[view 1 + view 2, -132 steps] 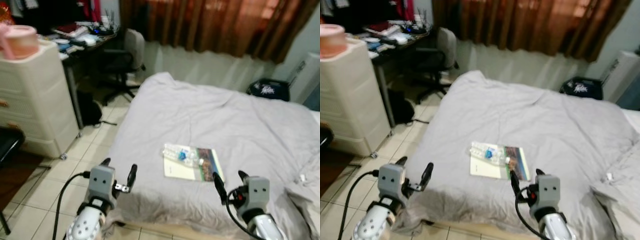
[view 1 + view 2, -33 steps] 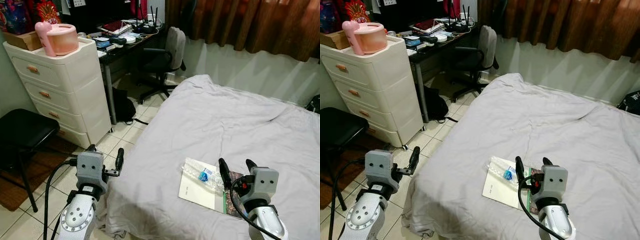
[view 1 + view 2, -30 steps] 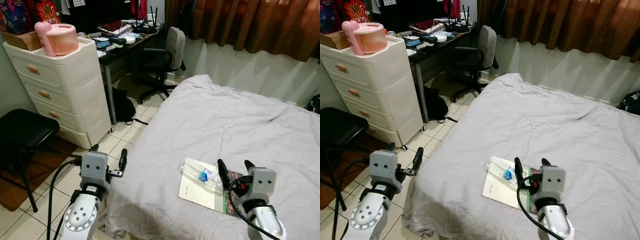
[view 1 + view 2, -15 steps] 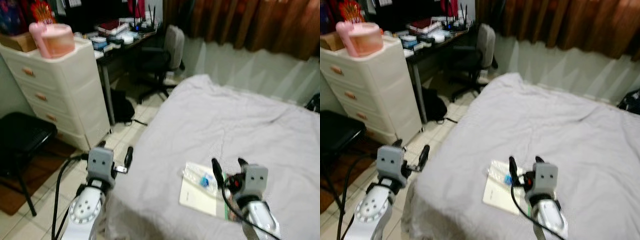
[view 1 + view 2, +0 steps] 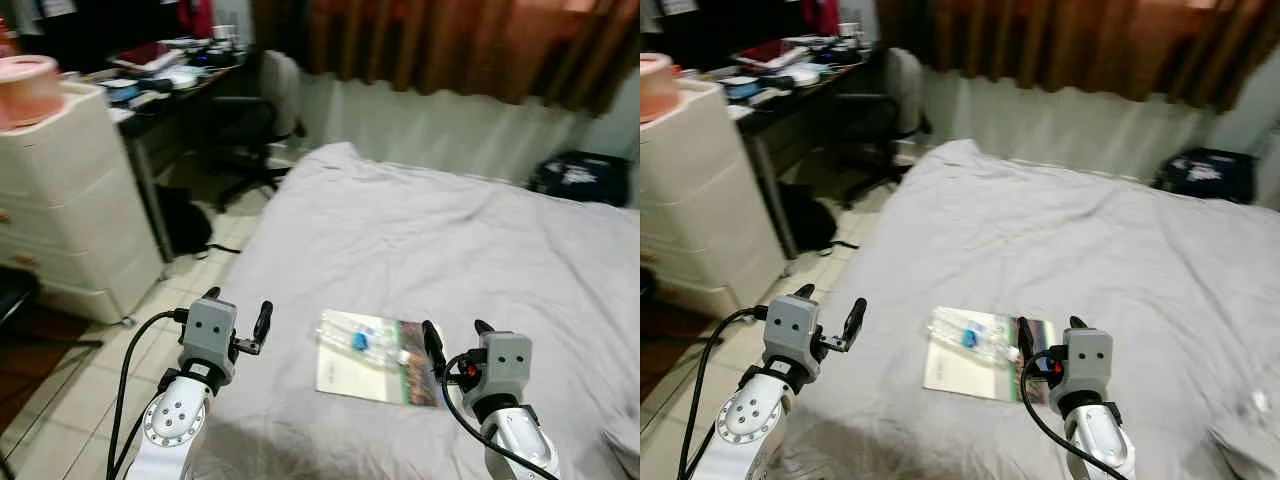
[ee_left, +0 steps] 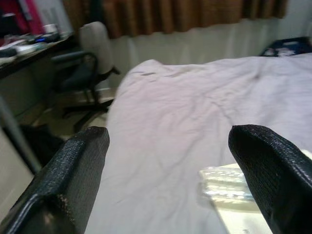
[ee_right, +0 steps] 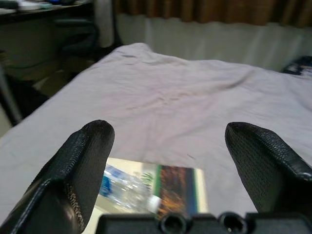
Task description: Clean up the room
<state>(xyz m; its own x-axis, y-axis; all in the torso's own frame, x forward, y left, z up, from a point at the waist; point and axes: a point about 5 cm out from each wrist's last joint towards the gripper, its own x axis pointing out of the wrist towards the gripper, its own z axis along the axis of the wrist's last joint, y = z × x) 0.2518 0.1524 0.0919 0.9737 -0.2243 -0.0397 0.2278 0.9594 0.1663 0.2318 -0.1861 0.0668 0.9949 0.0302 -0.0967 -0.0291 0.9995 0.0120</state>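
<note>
— Lying where? Near edge of the bed (image 5: 420,230): bottle (image 5: 362,338) resting across a book (image 5: 375,358).
— Hovering just right of it, right gripper (image 5: 452,343), fingers apart; left gripper (image 5: 236,311) also spread; probably light, crushable, slippery; gripping nothing yet.

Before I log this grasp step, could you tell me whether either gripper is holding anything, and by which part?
Nothing is held. The left gripper and right gripper are both open above the bed's near edge.
</note>
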